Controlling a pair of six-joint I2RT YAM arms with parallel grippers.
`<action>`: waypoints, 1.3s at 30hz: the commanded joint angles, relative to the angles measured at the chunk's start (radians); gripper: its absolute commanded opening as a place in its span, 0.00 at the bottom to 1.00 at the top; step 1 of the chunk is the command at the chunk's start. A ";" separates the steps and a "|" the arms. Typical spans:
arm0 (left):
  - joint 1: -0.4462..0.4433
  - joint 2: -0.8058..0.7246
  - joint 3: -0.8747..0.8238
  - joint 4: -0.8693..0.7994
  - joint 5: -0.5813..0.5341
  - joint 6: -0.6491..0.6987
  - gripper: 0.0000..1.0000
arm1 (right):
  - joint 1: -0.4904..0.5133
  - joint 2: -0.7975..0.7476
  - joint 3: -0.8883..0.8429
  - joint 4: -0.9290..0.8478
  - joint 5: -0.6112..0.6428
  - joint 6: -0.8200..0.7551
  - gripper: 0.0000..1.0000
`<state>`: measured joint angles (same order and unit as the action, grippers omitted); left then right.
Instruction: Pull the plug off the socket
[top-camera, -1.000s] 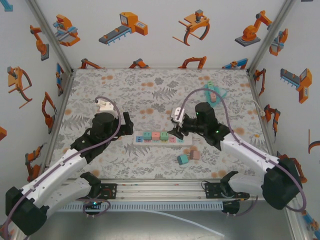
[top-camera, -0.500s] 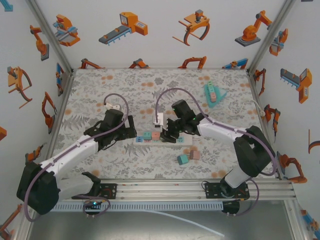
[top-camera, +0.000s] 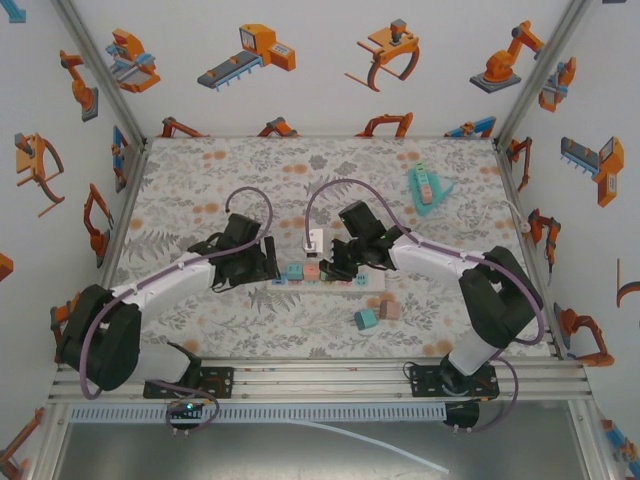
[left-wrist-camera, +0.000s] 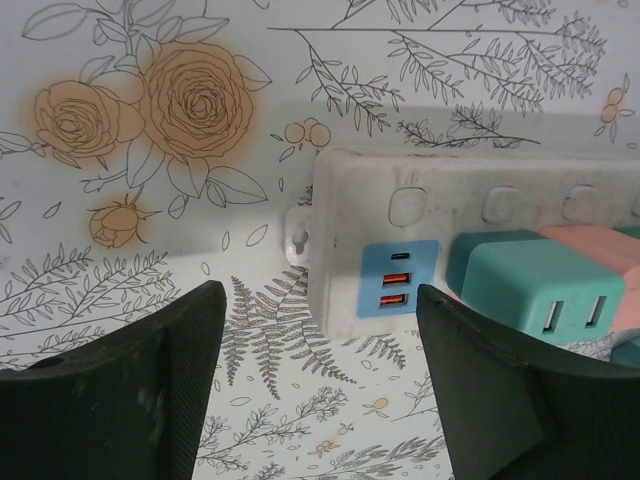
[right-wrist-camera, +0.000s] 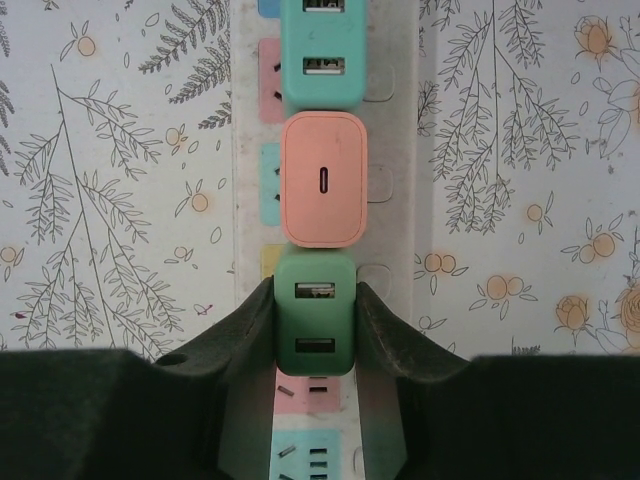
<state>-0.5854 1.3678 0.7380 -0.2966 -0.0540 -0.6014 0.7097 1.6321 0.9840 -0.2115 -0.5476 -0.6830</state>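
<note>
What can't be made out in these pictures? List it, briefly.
- Right wrist view: prongs of the green plug, hidden beneath its body; near end of the power strip, covered by the right gripper.
- Left wrist view: the strip's far end, cut by the right edge.
- Top view: the grip itself, too small.

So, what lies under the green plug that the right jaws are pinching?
The green plug sits on the white power strip, whose body shows along both its sides and beyond it. The socket holes and the plug's pins beneath it are covered, so they cannot be seen.
</note>
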 joint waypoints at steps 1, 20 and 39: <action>0.004 0.036 0.028 -0.015 0.042 -0.025 0.69 | 0.013 -0.014 0.015 0.003 0.000 -0.012 0.28; 0.004 0.070 0.034 -0.107 -0.029 -0.047 0.56 | 0.014 -0.055 0.031 0.067 -0.040 0.013 0.10; -0.004 0.102 0.046 -0.148 -0.067 -0.036 0.55 | 0.013 -0.092 0.030 0.095 -0.063 0.028 0.05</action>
<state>-0.5850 1.4361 0.7898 -0.3557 -0.0605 -0.6510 0.7143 1.5829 0.9840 -0.1928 -0.5598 -0.6708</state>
